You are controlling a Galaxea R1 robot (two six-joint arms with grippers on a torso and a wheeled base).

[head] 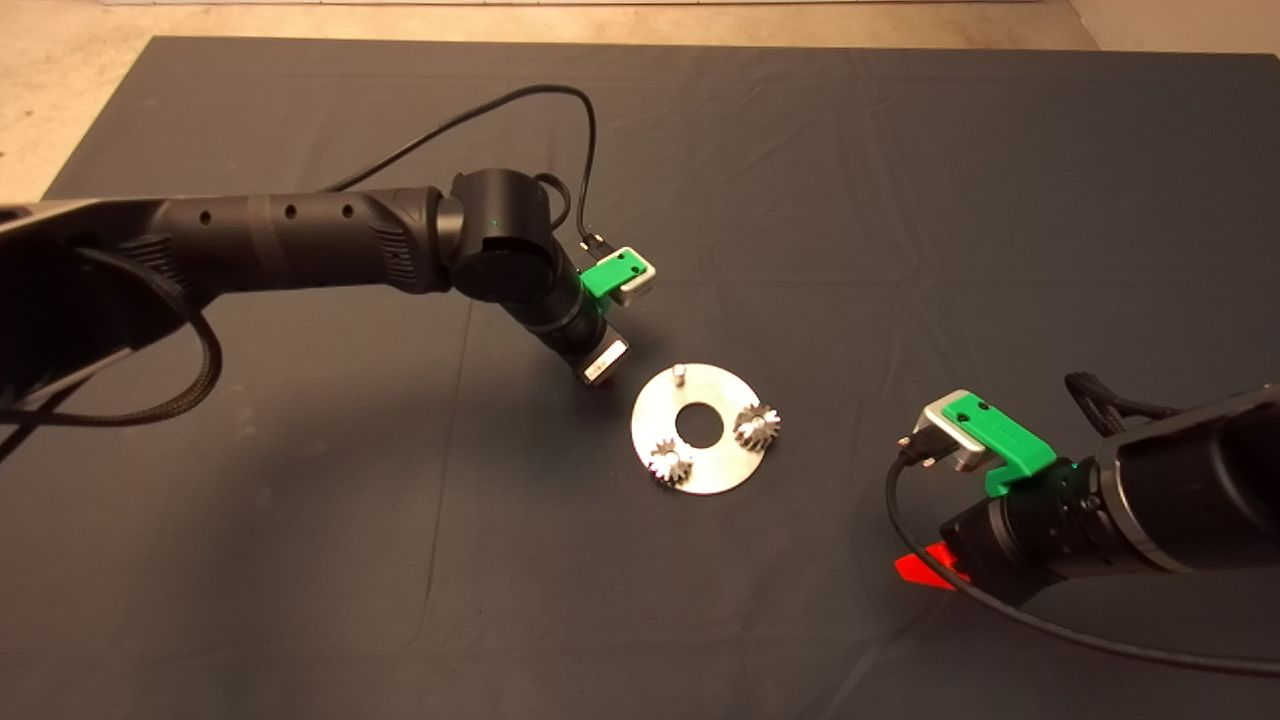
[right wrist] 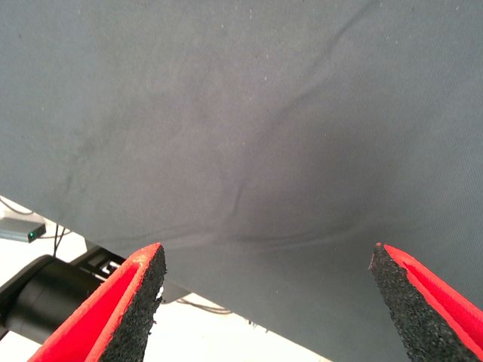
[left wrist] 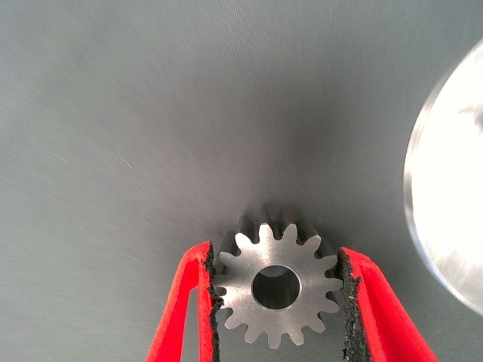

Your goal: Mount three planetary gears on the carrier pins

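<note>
Silver disc (head: 712, 470) sits mid-mat on the tabletop, two planetary gears already seated: one at 3 o'clock (head: 757, 428), one at 7 o'clock (head: 671, 464). The remaining carrier pin (head: 679, 374) at 11 o'clock is bare. Left end effector (left wrist: 276, 290) hovers just off the disc's 10 o'clock edge, fingers closed on the third gear (left wrist: 276, 288), pads gripping opposite tooth tips, bore facing the wrist camera. Right end effector (right wrist: 268, 302) is parked at 4 o'clock from the disc, fingers wide apart, holding nothing.

Risks, as I judge them: grip is on tooth tips only, so the gear could tilt or slip on descent. If the bore is off-axis it will catch on the pin top and push the disc. Teeth could also clash with the seated gears.
</note>
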